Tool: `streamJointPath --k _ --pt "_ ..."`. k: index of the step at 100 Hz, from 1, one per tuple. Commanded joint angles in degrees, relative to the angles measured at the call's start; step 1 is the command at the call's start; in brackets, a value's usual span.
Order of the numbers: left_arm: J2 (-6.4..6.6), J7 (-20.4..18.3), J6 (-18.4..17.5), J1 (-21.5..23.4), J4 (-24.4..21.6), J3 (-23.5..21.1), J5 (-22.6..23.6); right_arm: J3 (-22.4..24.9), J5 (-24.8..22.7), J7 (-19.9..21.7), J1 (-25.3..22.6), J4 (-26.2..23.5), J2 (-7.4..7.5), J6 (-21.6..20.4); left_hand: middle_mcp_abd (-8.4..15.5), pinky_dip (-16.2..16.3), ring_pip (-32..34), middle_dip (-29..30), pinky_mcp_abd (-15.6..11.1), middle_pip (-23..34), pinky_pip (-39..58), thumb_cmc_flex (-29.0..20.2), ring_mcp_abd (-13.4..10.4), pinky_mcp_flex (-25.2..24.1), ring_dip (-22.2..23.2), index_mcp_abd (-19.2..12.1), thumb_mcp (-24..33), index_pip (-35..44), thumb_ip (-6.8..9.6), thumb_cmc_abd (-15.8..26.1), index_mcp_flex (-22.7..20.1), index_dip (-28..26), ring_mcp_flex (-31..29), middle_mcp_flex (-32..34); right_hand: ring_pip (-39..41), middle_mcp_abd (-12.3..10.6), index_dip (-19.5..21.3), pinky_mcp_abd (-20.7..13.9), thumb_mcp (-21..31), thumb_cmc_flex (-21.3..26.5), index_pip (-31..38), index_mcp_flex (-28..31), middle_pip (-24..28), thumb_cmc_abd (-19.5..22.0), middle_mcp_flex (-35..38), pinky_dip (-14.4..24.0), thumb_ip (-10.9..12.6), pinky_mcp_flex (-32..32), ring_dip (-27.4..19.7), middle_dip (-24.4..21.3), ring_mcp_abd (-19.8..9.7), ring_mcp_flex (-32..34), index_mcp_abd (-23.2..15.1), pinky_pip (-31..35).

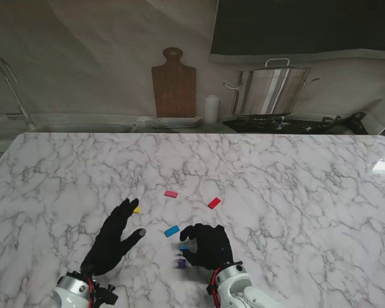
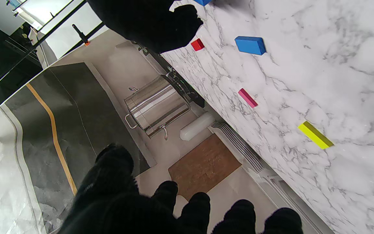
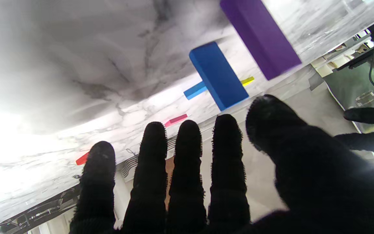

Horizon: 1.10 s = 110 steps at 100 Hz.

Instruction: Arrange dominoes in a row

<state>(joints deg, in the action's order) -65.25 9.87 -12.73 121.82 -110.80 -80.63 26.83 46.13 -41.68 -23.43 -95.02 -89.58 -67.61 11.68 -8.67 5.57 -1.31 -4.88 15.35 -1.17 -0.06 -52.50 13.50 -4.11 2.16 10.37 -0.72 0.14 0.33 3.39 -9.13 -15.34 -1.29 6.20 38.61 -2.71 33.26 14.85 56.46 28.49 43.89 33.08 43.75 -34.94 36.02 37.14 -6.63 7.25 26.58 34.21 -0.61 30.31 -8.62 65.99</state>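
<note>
Several small dominoes lie on the marble table (image 1: 276, 179): pink (image 1: 171, 194), red (image 1: 214, 203), yellow (image 1: 136, 210) and light blue (image 1: 172, 231). Close to me, a darker blue domino (image 3: 218, 74) and a purple domino (image 3: 260, 37) stand upright side by side. My right hand (image 1: 205, 245) hovers just right of these two with fingers (image 3: 188, 152) extended and nothing held. My left hand (image 1: 112, 240) is open with fingers spread, its tips by the yellow domino (image 2: 315, 135). The purple domino (image 1: 181, 262) sits at my right hand's thumb side.
A wooden cutting board (image 1: 174, 83), a white roll (image 1: 210, 109) and a steel pot (image 1: 269, 90) stand beyond the table's far edge. Stacked plates (image 1: 173, 122) lie under the board. A tap (image 1: 13, 96) is at the far left.
</note>
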Motion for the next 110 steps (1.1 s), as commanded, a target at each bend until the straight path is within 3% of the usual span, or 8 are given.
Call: streamJointPath --k 1,15,40,63,110 --pt "-0.02 -0.69 0.29 0.11 -0.03 0.19 0.04 0.34 -0.16 -0.05 -0.72 -1.21 0.14 -0.24 0.39 -0.11 -0.53 0.53 -0.21 -0.40 -0.71 -0.98 -0.13 0.20 -1.09 -0.21 -0.17 -0.92 0.02 0.47 1.52 1.42 1.61 -1.31 -0.93 0.33 1.26 -1.24 -0.79 -3.11 -1.55 -1.99 -1.41 1.72 -1.81 0.85 1.70 -1.24 -0.60 -0.56 -0.40 -1.85 0.31 -0.84" --pt "-0.01 -0.73 0.32 0.06 -0.04 0.24 0.05 1.80 -0.68 -0.36 -1.65 -3.21 0.25 -0.46 0.44 -0.13 -0.53 0.52 -0.24 -0.39 -0.72 -1.15 -0.17 0.21 -1.06 -0.22 -0.09 -0.93 0.04 0.47 1.52 1.45 1.62 -1.30 -2.59 0.98 2.01 -1.07 -2.64 -4.36 -4.64 -2.91 -4.29 2.27 -2.43 1.00 1.99 -1.54 -1.19 -2.54 -0.33 -2.28 1.00 -1.56" --pt "-0.04 -0.56 0.00 0.77 -0.67 -0.10 0.10 4.83 -2.75 -0.60 -2.75 -6.36 0.72 -0.78 0.41 -0.16 -0.54 0.53 -0.22 -0.39 -0.72 -1.05 -0.12 0.21 -1.08 -0.20 -0.14 -0.91 0.03 0.45 1.51 1.48 1.62 -1.30 -9.99 1.27 -0.35 -0.50 -5.76 -5.88 -10.10 -3.32 -12.55 3.92 -0.61 0.58 2.20 -1.60 -4.50 -8.96 -0.70 -0.78 1.98 -3.25" --pt "-0.05 -0.42 -0.28 1.30 -1.16 -0.24 0.25 9.21 -3.48 1.92 -3.69 -9.09 1.43 -1.53 0.39 -0.18 -0.55 0.55 -0.24 -0.42 -0.72 -1.00 -0.13 0.21 -1.09 -0.17 -0.17 -0.91 0.02 0.49 1.50 1.49 1.62 -1.34 -24.83 0.42 -9.57 0.51 -8.46 -5.97 -18.61 -1.49 -24.41 5.96 2.89 -5.00 2.55 0.46 -11.56 -18.68 -3.74 3.14 3.12 -11.44" --pt "-0.01 -0.65 0.05 0.94 -1.03 0.04 0.17 13.79 -3.88 8.68 1.04 -7.41 2.42 0.08 0.47 -0.22 -0.54 0.52 -0.23 -0.38 -0.72 -1.11 -0.12 0.21 -1.10 -0.18 -0.09 -0.87 0.04 0.45 1.50 1.45 1.63 -1.29 -26.48 0.56 -9.58 1.24 -8.53 -5.38 -16.99 -3.16 -22.60 6.95 1.26 -6.13 3.09 0.46 -11.76 -17.50 -3.10 3.30 2.94 -12.68"
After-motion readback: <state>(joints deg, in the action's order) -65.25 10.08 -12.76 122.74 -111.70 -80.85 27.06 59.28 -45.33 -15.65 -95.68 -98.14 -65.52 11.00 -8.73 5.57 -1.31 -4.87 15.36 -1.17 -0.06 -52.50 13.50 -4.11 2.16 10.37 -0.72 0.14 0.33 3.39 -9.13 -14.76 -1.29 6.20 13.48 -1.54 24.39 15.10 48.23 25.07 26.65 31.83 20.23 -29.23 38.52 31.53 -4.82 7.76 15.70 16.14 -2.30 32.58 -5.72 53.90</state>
